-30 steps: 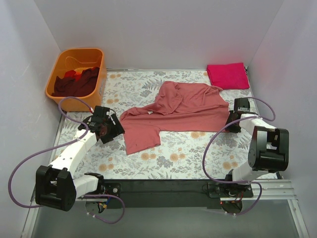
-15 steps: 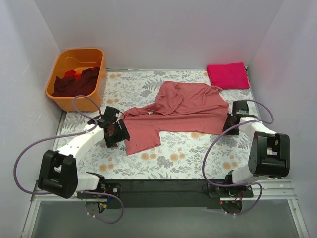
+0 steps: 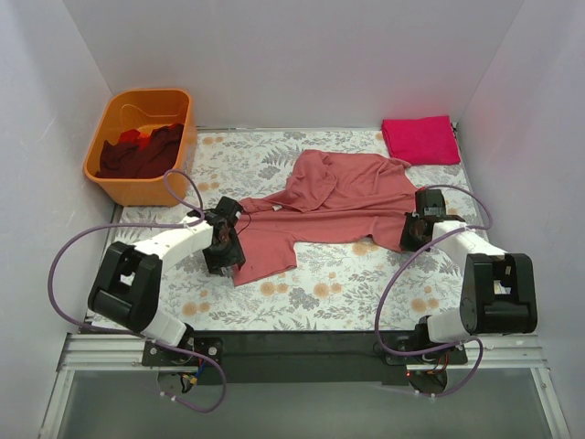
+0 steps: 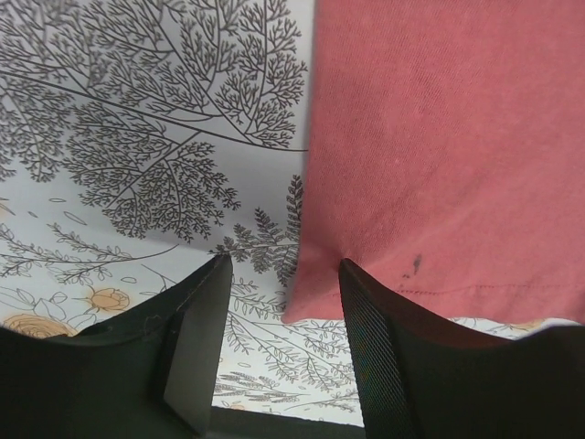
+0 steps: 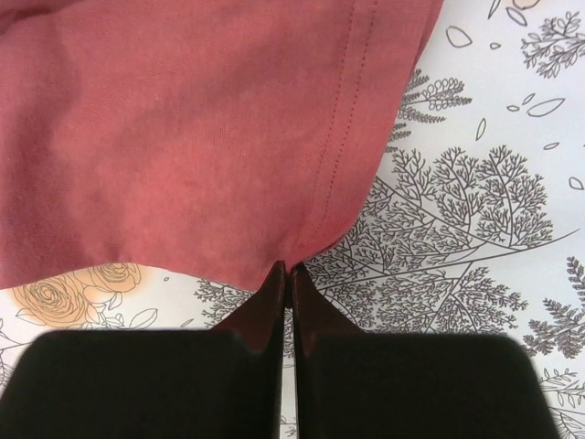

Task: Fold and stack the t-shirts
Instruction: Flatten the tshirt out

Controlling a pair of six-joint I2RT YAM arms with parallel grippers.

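Right fingers [image 5: 265, 315] pinch the salmon shirt [image 3: 347, 203] at its hem; left fingers [image 4: 194, 340] gape astride a corner.

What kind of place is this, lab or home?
Probably a lab test cell: bare white walls on three sides, orange tub of dark shirts, salmon-pink t-shirt laid out.

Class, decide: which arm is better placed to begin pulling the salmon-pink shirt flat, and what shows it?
Right, probably. The right gripper is shut on the salmon-pink shirt at its hem, while the left gripper has open jaws at the shirt's corner, nothing clamped.
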